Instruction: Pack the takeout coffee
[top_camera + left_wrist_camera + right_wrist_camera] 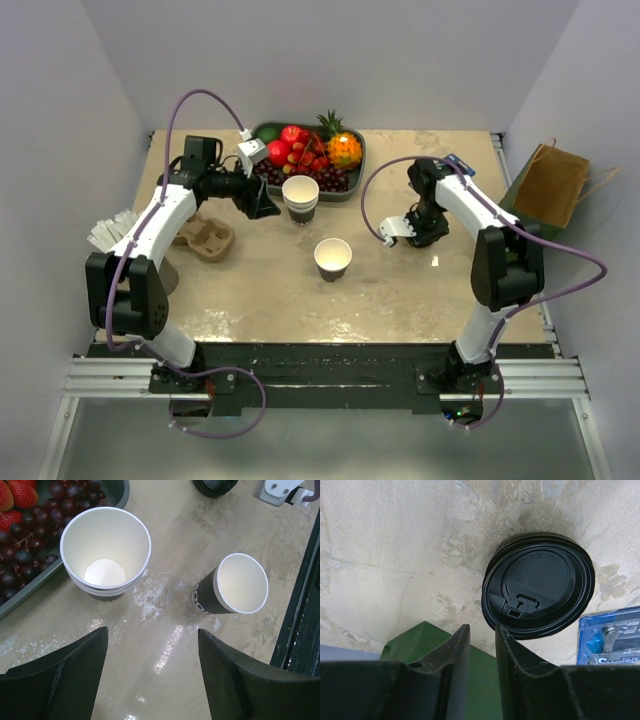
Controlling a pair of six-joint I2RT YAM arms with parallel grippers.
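The worktop (pixel 260 290) is mottled beige with a stone look, glossy in places and scuffed whitish near its middle; plain pale walls close it in on the left, far and right sides; a black rail runs along its near edge, where the two arms are bolted.

One takeout coffee cup (pixel 333 258) stands upright near the worktop's centre, dark outside, white inside, its top open, apart from everything else; one stack of white paper cups (pixel 300 197) stands farther back, just beside the fruit tray (pixel 25 590) at the middle of the far edge; how many cups are nested I cannot tell. One moulded cardboard cup carrier (pixel 205 240) lies toward the left edge, partly under the left arm; a bunch of white packets (pixel 110 232) sits at that edge; one paper bag (pixel 548 185), dark green outside and brown inside, stands at the right edge, by the wall.

The left gripper (pixel 153 647) is held just left of the cup stack, fingers spread wide, nothing between them. The right gripper (pixel 481 630) hangs low toward the right edge, fingers only a narrow slit apart, gripping nothing; just beyond their tips lie black plastic lids (pixel 538 585), stacked, their number unclear; one blue blister pack (pixel 610 637) lies beside the lids; the dark green side of the bag shows partly behind the fingers.
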